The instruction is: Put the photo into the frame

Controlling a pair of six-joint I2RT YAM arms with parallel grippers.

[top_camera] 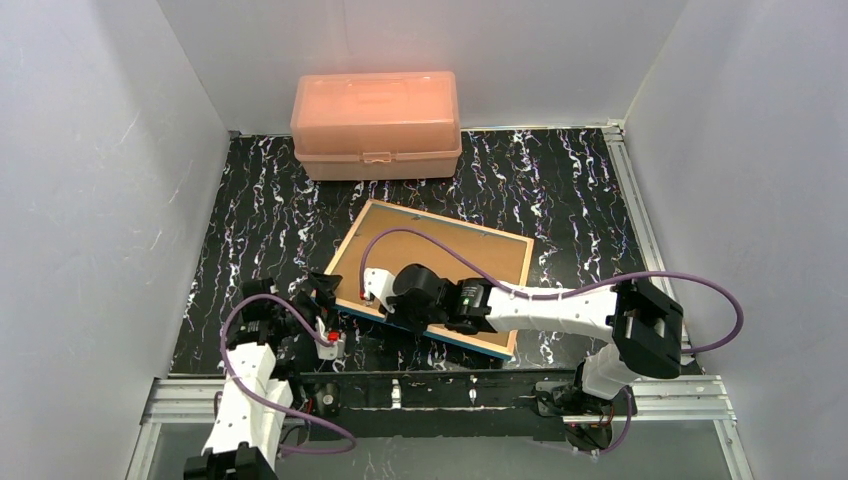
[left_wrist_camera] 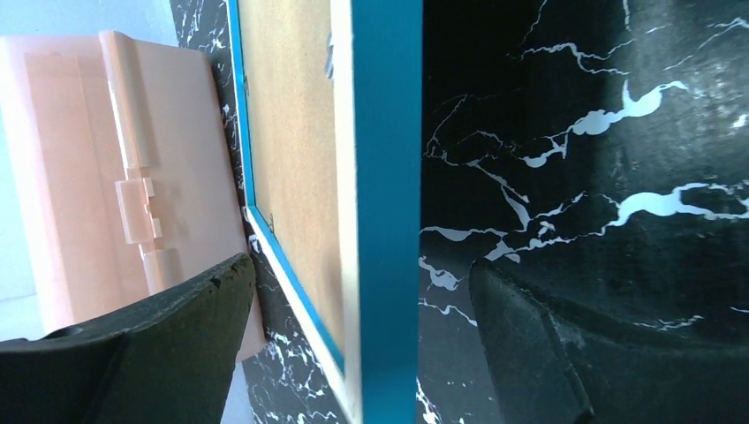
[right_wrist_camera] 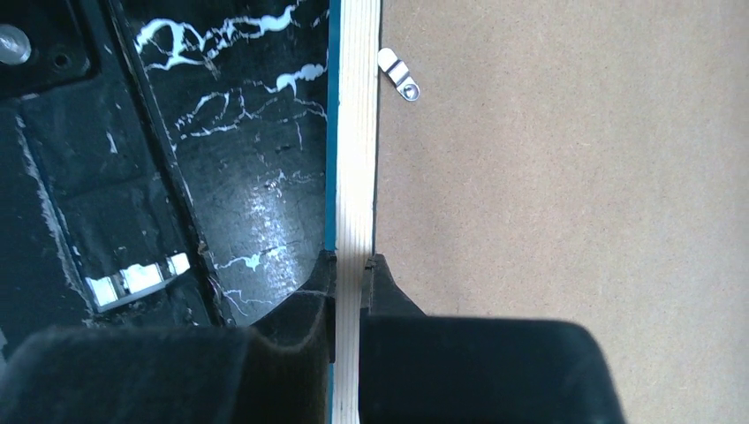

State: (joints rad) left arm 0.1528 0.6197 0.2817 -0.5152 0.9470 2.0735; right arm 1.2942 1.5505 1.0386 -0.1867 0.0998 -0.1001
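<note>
The frame (top_camera: 440, 250) is held back side up with its near side lifted off the black marbled table, its brown backing showing and its blue edge along the near side. My right gripper (top_camera: 376, 292) is shut on the frame's near left rim. In the right wrist view the fingers (right_wrist_camera: 322, 283) pinch the pale wooden edge (right_wrist_camera: 353, 177) beside the backing (right_wrist_camera: 565, 177). My left gripper (top_camera: 322, 297) is at the frame's left corner. In the left wrist view it (left_wrist_camera: 360, 269) is open, with the blue frame edge (left_wrist_camera: 386, 177) running between the wide-apart fingers. The photo is not in view.
A salmon-pink plastic box (top_camera: 376, 125) stands at the back of the table, just beyond the frame, and shows in the left wrist view (left_wrist_camera: 79, 177). A small metal clip (right_wrist_camera: 399, 74) sits on the backing near the rim. White walls enclose the table.
</note>
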